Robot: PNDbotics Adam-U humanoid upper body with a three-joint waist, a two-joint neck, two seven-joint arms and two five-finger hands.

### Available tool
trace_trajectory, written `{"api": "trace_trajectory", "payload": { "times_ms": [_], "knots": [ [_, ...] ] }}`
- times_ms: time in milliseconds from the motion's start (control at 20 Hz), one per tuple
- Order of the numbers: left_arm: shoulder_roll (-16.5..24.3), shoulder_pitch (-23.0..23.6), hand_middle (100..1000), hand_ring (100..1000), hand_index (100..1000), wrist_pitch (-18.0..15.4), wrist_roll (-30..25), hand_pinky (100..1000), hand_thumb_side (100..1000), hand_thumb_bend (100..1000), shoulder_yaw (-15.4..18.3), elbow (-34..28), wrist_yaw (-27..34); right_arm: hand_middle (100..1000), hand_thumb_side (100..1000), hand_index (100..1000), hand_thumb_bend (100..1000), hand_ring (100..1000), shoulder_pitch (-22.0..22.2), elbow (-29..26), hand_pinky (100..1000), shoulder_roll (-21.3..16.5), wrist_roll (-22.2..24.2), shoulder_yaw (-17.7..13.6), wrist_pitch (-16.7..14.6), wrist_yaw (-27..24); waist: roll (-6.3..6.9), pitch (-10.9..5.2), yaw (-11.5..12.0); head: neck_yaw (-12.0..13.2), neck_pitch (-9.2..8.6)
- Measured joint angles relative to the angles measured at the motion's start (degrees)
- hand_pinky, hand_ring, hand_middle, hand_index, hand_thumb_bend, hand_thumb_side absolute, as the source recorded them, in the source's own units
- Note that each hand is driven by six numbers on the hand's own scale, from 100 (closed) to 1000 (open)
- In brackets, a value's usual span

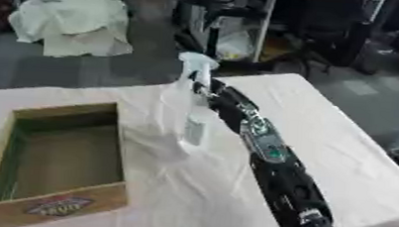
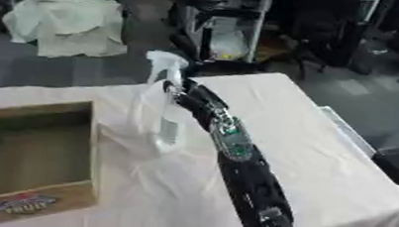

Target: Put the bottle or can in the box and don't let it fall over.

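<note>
Closest to me sits one wooden box (image 1: 57,164) at the surface's (image 1: 340,144) left edge, open top, nothing inside that I can see. One spray bottle (image 1: 195,98) stands upright just right of it, my right robot hand (image 1: 206,88) wrapped round its neck. Plenty of bare cloth between them.

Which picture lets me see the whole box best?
The left eye view. There the wooden box shows all four walls, its inside and the label on its front. In the right eye view the box sits at the picture's left edge, so its left side is cut off.
</note>
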Motion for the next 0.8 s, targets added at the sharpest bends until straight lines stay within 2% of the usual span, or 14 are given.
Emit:
{"api": "trace_trajectory", "payload": {
  "times_ms": [150,350,550,800],
  "knots": [
    [0.0,0.0,1000,1000,823,0.0,-0.1,1000,786,122,0.0,0.0,0.0,1000,470,938,100,1000,0.1,0.0,923,0.1,0.1,0.0,-0.6,0.4,0.01,0.04,0.0,-0.1,-0.19],
    [0.0,0.0,1000,1000,823,-0.1,-0.2,1000,784,119,0.0,0.0,0.0,1000,470,961,100,1000,0.7,-0.2,932,0.1,1.1,0.0,-3.0,2.5,0.02,0.07,-0.1,-0.4,-0.49],
    [0.0,0.0,1000,1000,823,-0.1,-0.6,1000,784,117,0.0,0.0,-0.1,1000,470,938,100,1000,0.9,-0.2,914,0.1,1.9,-0.1,-5.2,5.1,0.03,0.07,-0.2,-0.6,-0.65],
    [0.0,0.0,1000,1000,823,-0.1,-1.0,1000,785,117,0.0,0.0,-0.2,1000,470,919,100,974,0.8,0.6,892,0.1,1.3,-0.4,-5.9,6.7,0.04,0.08,-0.2,-0.7,-0.97]
  ]
}}
